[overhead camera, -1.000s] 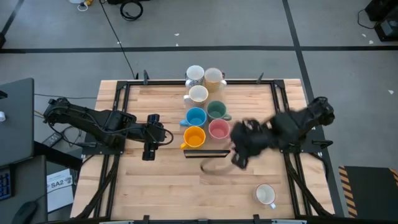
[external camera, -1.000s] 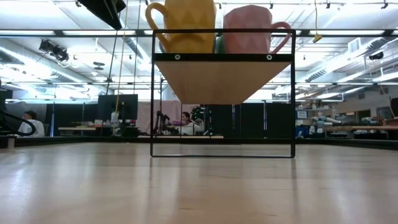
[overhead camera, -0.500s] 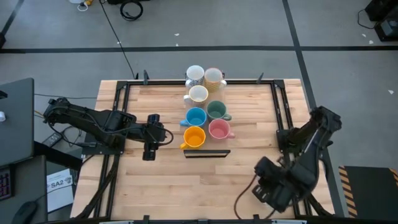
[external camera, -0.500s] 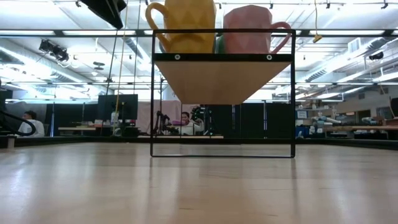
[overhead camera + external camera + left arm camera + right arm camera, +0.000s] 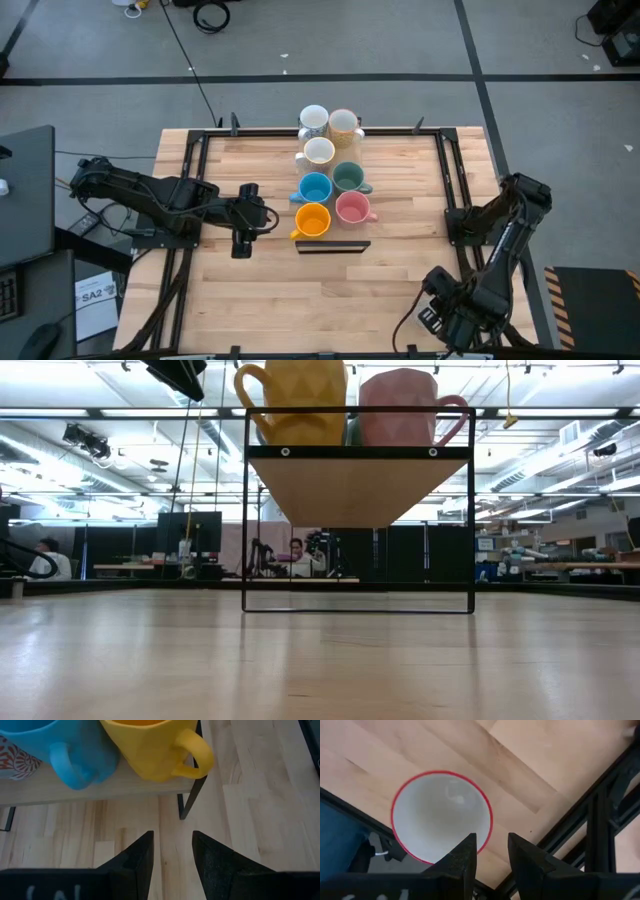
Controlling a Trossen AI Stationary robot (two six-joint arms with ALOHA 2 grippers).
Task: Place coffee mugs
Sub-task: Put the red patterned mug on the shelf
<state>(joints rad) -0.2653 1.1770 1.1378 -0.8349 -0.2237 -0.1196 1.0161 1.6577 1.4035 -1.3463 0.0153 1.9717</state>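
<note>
L jaws spread, nothing btwn them, hovering over the surface (image 5: 270, 290) just left of the rack (image 5: 358, 485), facing the orange mug (image 5: 312, 221) and blue mug (image 5: 315, 188). Pink mug (image 5: 351, 208) and grey-green mug (image 5: 347, 178) sit beside those; three pale mugs (image 5: 318, 152) behind, all on the rack. R jaws also spread, at the surface's near right corner, right above a white red-rimmed mug (image 5: 442, 817) standing upright. Can't tell if my R fingers (image 5: 462, 857) touch its rim.
</note>
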